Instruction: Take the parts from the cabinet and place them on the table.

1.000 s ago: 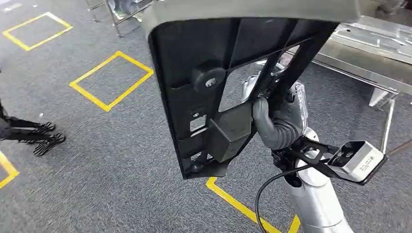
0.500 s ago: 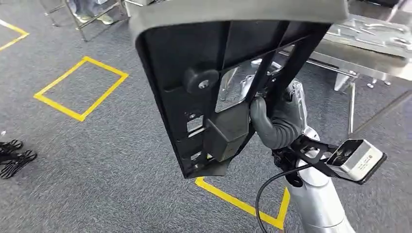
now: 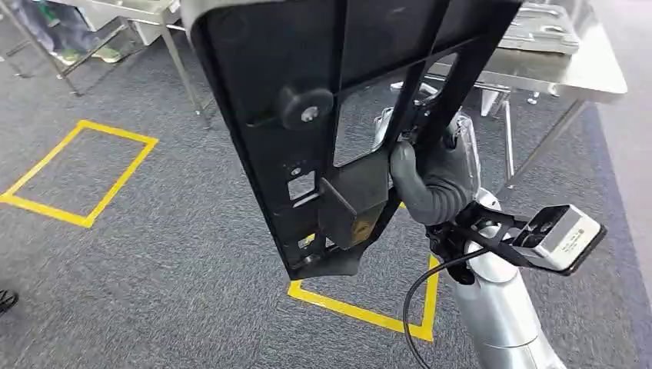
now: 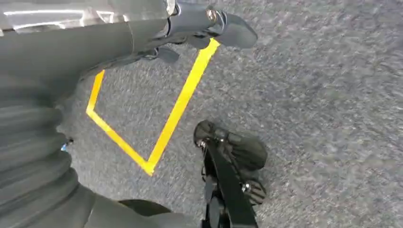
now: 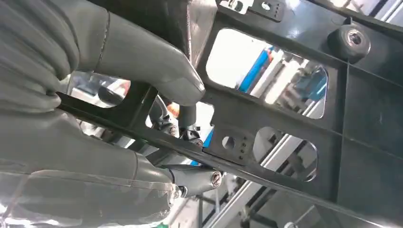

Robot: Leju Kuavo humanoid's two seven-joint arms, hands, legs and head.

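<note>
My right hand (image 3: pixel 434 181) grips a large black plastic panel (image 3: pixel 254 100) with ribs, cut-outs and a round knob, and holds it upright in front of the head view. In the right wrist view, the thick grey thumb and fingers (image 5: pixel 119 52) wrap around one bar of the panel (image 5: pixel 366 118). A steel table (image 3: pixel 592 73) stands ahead to the right, with pressed metal parts (image 3: pixel 546 27) lying on it. My left hand (image 4: pixel 142 33) hangs over the carpet with its fingers stretched out and nothing in them.
Grey carpet carries yellow taped squares (image 3: pixel 84 173) at the left and another yellow outline (image 3: pixel 361 311) below the panel. A second metal-legged table (image 3: pixel 146 9) stands at the far left, and a person's shoes (image 3: pixel 73 50) show beside it.
The whole picture has shifted as the camera turned: floor squares slid left and the steel table came further into view. The panel stays in my right hand's grip.
</note>
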